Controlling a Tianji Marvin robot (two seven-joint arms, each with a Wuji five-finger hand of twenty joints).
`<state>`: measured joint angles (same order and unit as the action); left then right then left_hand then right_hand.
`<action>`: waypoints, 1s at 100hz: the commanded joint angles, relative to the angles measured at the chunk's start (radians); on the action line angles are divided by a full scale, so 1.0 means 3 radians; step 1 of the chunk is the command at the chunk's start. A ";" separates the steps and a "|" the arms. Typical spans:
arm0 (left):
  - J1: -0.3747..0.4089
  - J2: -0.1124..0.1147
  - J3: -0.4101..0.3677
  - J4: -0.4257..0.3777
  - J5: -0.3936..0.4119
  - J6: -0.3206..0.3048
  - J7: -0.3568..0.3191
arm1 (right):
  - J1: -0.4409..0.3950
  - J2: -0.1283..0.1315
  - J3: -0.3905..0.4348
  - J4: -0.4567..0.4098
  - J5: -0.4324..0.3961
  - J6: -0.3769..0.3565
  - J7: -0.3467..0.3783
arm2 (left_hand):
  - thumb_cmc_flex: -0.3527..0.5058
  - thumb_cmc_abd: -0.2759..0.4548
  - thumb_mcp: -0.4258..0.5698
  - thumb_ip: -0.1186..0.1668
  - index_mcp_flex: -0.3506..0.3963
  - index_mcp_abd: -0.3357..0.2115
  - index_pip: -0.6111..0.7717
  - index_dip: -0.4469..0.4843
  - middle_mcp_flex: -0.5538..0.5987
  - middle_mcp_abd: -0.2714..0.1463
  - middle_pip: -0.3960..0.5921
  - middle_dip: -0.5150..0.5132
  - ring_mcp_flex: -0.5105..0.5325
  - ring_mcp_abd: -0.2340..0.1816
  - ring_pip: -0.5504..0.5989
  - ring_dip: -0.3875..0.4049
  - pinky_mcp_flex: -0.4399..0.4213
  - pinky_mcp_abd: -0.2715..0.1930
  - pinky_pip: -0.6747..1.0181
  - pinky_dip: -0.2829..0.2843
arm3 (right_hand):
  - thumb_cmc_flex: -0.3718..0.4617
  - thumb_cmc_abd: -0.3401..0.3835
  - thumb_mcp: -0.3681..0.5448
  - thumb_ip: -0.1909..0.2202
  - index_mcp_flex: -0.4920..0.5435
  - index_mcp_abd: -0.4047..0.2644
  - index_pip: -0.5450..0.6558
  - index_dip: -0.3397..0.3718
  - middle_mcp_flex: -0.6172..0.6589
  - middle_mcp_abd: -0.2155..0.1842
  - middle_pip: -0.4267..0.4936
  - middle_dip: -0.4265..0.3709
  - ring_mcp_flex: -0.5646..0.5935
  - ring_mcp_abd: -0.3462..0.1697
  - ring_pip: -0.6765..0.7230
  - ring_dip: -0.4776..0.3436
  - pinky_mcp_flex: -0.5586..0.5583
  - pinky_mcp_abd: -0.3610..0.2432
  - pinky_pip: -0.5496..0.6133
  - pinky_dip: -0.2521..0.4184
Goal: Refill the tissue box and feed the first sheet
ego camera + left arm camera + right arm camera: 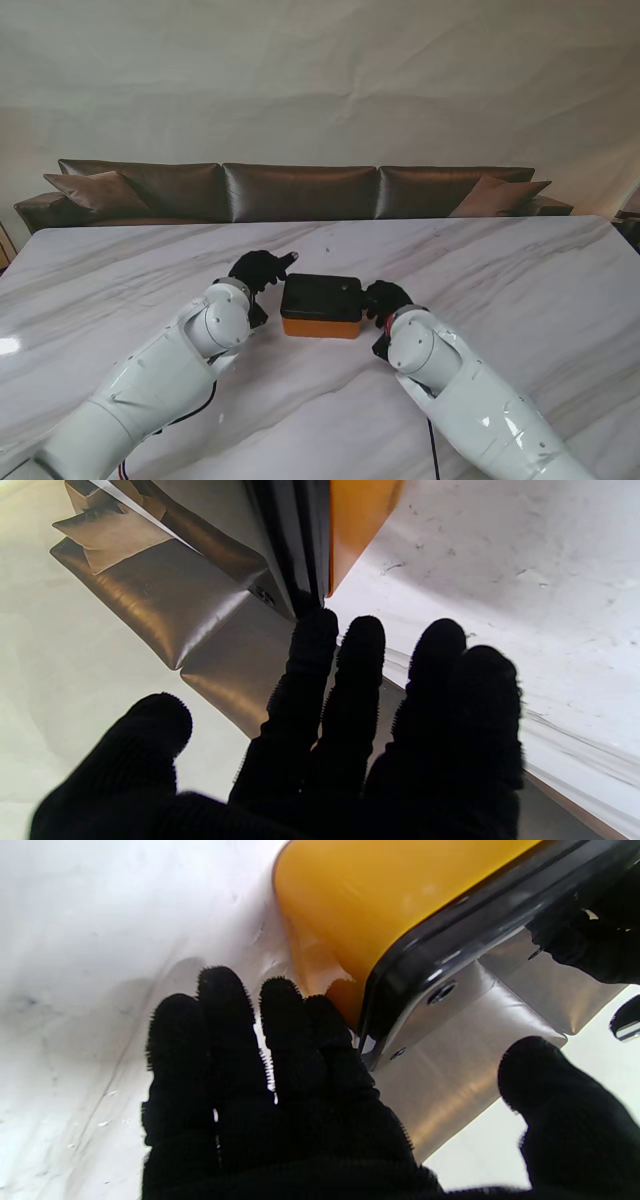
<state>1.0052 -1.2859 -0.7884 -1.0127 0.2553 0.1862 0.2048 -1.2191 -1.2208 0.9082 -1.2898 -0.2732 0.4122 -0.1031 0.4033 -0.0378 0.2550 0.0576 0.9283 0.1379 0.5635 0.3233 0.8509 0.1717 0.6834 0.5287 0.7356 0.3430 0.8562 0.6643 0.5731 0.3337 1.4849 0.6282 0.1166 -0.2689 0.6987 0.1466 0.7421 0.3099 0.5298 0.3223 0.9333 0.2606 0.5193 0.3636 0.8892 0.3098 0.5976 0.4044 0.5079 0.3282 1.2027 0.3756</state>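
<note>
- The tissue box (321, 305) sits near the middle of the marble table (520, 270), an orange base under a black lid (321, 296), flat and square to me.
- The left hand (260, 271) is at the box's left end, fingers spread and holding nothing; in the left wrist view its fingertips (314, 630) reach the lid's edge, though I cannot tell whether they press on it.
- The right hand (385, 299) is at the right end, also spread and empty; the right wrist view shows its fingers (320, 1025) against the corner where the orange base (380, 905) meets the dark lid.
- No loose tissue pack shows in any view.
- The box looks like rigid, glossy plastic: probably light, stiff and slippery to gloved fingers, so it may skate on the polished stone if pushed from one side only.
- Best purchase, I judge, is the lid's overhanging rim at both short ends, lifted evenly.
</note>
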 commanded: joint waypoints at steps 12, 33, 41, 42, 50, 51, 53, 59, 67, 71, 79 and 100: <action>-0.0030 -0.0057 0.0047 0.0076 -0.0064 -0.0104 -0.0110 | -0.0067 -0.0026 -0.0021 -0.0086 -0.0005 -0.0005 0.0031 | -0.0047 0.0125 -0.0102 -0.0094 0.0058 -0.0381 -0.0079 -0.0081 -0.0046 -0.0097 0.0064 0.0043 -0.0062 0.0129 0.0004 0.0063 -0.0229 -0.0427 0.0022 0.0069 | -0.0028 0.0063 -0.0072 -0.0100 0.0063 -0.0427 -0.0042 -0.0004 0.0073 -0.0052 0.0004 0.0038 0.0089 0.0097 0.0076 0.0049 0.0019 0.0053 0.0096 0.0040; 0.0050 0.0020 -0.0033 -0.0075 0.0033 0.0003 -0.0180 | -0.0097 -0.0014 -0.0017 -0.0115 -0.0063 0.0029 0.0030 | 0.0015 0.0061 -0.0079 -0.0065 -0.0030 -0.0457 -0.0052 -0.0051 -0.0091 -0.0127 0.0052 0.0045 -0.0091 0.0080 -0.0013 0.0071 -0.0257 -0.0446 -0.0017 0.0078 | 0.0157 -0.0073 -0.0027 -0.0057 0.0101 -0.0486 -0.0003 0.0027 0.0123 -0.0088 0.0038 0.0051 0.0159 0.0061 0.0093 0.0047 0.0087 0.0040 0.0129 0.0042; 0.0072 0.0055 -0.0072 -0.0108 0.0059 0.0024 -0.0240 | -0.0098 -0.0012 -0.0017 -0.0113 -0.0078 0.0040 0.0029 | 0.0083 -0.0022 -0.0034 -0.0029 -0.0128 -0.0469 -0.0046 -0.0027 -0.0143 -0.0156 0.0039 0.0046 -0.0130 0.0034 -0.0040 0.0068 -0.0312 -0.0460 -0.0071 0.0068 | 0.0204 -0.0085 -0.0029 -0.0041 0.0103 -0.0498 0.0018 0.0043 0.0138 -0.0098 0.0053 0.0058 0.0178 0.0057 0.0090 0.0041 0.0103 0.0036 0.0137 0.0039; 0.0076 0.0061 -0.0078 -0.0117 0.0063 0.0028 -0.0249 | -0.0099 -0.0013 -0.0017 -0.0112 -0.0078 0.0040 0.0028 | 0.0078 -0.0031 -0.0019 -0.0008 -0.0147 -0.0469 -0.0032 -0.0009 -0.0150 -0.0159 0.0043 0.0052 -0.0134 0.0024 -0.0048 0.0071 -0.0316 -0.0463 -0.0083 0.0070 | 0.0208 -0.0088 -0.0030 -0.0040 0.0103 -0.0496 0.0020 0.0045 0.0142 -0.0097 0.0056 0.0059 0.0179 0.0059 0.0090 0.0041 0.0104 0.0036 0.0138 0.0038; 0.0115 0.0108 -0.0121 -0.0194 0.0112 0.0070 -0.0323 | -0.0104 -0.0018 -0.0014 -0.0108 -0.0071 0.0043 0.0014 | 0.0093 -0.0100 0.0036 0.0049 -0.0256 -0.0490 -0.0021 0.0031 -0.0205 -0.0207 0.0040 0.0062 -0.0171 -0.0034 -0.0072 0.0080 -0.0361 -0.0483 -0.0125 0.0074 | 0.0231 -0.0087 -0.0040 -0.0030 0.0105 -0.0504 0.0037 0.0057 0.0146 -0.0101 0.0064 0.0064 0.0190 0.0060 0.0093 0.0039 0.0108 0.0035 0.0143 0.0036; 0.0120 0.0113 -0.0126 -0.0202 0.0119 0.0074 -0.0331 | -0.0104 -0.0018 -0.0013 -0.0108 -0.0070 0.0043 0.0013 | 0.0096 -0.0119 0.0048 0.0061 -0.0273 -0.0492 -0.0017 0.0040 -0.0213 -0.0212 0.0041 0.0065 -0.0175 -0.0043 -0.0076 0.0083 -0.0366 -0.0486 -0.0131 0.0076 | 0.0233 -0.0088 -0.0043 -0.0029 0.0105 -0.0503 0.0039 0.0059 0.0147 -0.0102 0.0065 0.0065 0.0190 0.0060 0.0093 0.0039 0.0111 0.0038 0.0145 0.0036; 0.0126 0.0124 -0.0134 -0.0212 0.0133 0.0078 -0.0349 | -0.0106 -0.0019 -0.0013 -0.0108 -0.0068 0.0043 0.0011 | 0.0105 -0.0148 0.0062 0.0073 -0.0302 -0.0497 -0.0019 0.0047 -0.0225 -0.0227 0.0040 0.0068 -0.0186 -0.0063 -0.0082 0.0086 -0.0378 -0.0492 -0.0141 0.0076 | 0.0239 -0.0086 -0.0044 -0.0026 0.0104 -0.0503 0.0042 0.0061 0.0149 -0.0109 0.0068 0.0067 0.0194 0.0056 0.0095 0.0039 0.0113 0.0042 0.0147 0.0035; 0.0140 0.0161 -0.0157 -0.0243 0.0179 0.0089 -0.0418 | -0.0110 -0.0019 -0.0012 -0.0107 -0.0068 0.0044 0.0009 | 0.0121 -0.0220 0.0082 0.0089 -0.0412 -0.0519 -0.0031 0.0060 -0.0280 -0.0279 0.0034 0.0074 -0.0239 -0.0126 -0.0110 0.0087 -0.0430 -0.0514 -0.0183 0.0068 | 0.0255 -0.0081 -0.0052 -0.0019 0.0101 -0.0504 0.0047 0.0067 0.0150 -0.0103 0.0070 0.0069 0.0198 0.0054 0.0096 0.0038 0.0118 0.0036 0.0152 0.0034; 0.0148 0.0200 -0.0182 -0.0257 0.0242 0.0097 -0.0485 | -0.0115 -0.0019 -0.0010 -0.0108 -0.0072 0.0046 0.0004 | 0.0099 -0.0355 0.0116 0.0116 -0.0581 -0.0546 0.0054 0.0161 -0.0359 -0.0351 0.0074 0.0127 -0.0291 -0.0199 -0.0123 0.0134 -0.0481 -0.0557 -0.0219 0.0080 | 0.0319 -0.0071 -0.0054 -0.0007 0.0108 -0.0506 0.0058 0.0075 0.0166 -0.0110 0.0076 0.0072 0.0209 0.0048 0.0101 0.0037 0.0125 0.0033 0.0158 0.0031; 0.0155 0.0221 -0.0199 -0.0271 0.0264 0.0103 -0.0530 | -0.0118 -0.0019 -0.0009 -0.0109 -0.0074 0.0048 0.0001 | 0.0091 -0.0434 0.0136 0.0122 -0.0641 -0.0559 0.0109 0.0220 -0.0386 -0.0379 0.0089 0.0153 -0.0318 -0.0227 -0.0134 0.0154 -0.0505 -0.0573 -0.0234 0.0084 | 0.0359 -0.0065 -0.0066 0.0000 0.0112 -0.0512 0.0065 0.0080 0.0171 -0.0117 0.0081 0.0076 0.0218 0.0040 0.0104 0.0037 0.0131 0.0032 0.0162 0.0030; 0.0157 0.0266 -0.0230 -0.0287 0.0283 0.0094 -0.0654 | -0.0125 -0.0019 -0.0007 -0.0115 -0.0087 0.0050 -0.0010 | 0.0067 -0.0542 0.0170 0.0124 -0.0784 -0.0611 0.0303 0.0421 -0.0451 -0.0458 0.0151 0.0240 -0.0381 -0.0292 -0.0138 0.0214 -0.0557 -0.0622 -0.0246 0.0100 | 0.0463 -0.0052 -0.0125 0.0040 0.0115 -0.0532 0.0092 0.0099 0.0188 -0.0131 0.0105 0.0091 0.0238 0.0023 0.0113 0.0034 0.0149 0.0016 0.0178 0.0024; 0.0112 0.0347 -0.0222 -0.0253 0.0286 0.0003 -0.0947 | -0.0124 -0.0029 -0.0017 -0.0098 -0.0086 0.0050 -0.0036 | 0.0130 -0.0673 0.0080 0.0098 -0.1199 -0.0772 0.0783 0.1043 -0.0672 -0.0640 0.0338 0.0534 -0.0596 -0.0449 -0.0152 0.0390 -0.0703 -0.0769 -0.0272 0.0125 | 0.0586 -0.0062 -0.0143 0.0069 0.0126 -0.0558 0.0137 0.0124 0.0208 -0.0155 0.0136 0.0113 0.0267 0.0011 0.0121 0.0032 0.0171 0.0008 0.0198 0.0022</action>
<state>1.0495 -1.1943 -0.8598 -1.0985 0.3431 0.2022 -0.0522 -1.2543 -1.2232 0.9078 -1.3197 -0.2973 0.4245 -0.1253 0.4306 -0.2099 0.2931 0.0617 0.6144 -0.0386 0.7534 0.5828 0.6879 0.0280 0.7436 0.6581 0.5899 0.2185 0.8174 0.7564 0.3995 0.2067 1.4634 0.6490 0.2751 -0.2718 0.6787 0.1466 0.7560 0.2105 0.5456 0.3462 0.9571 0.2473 0.5334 0.3804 0.9433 0.3082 0.6030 0.4045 0.5553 0.3320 1.2156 0.3756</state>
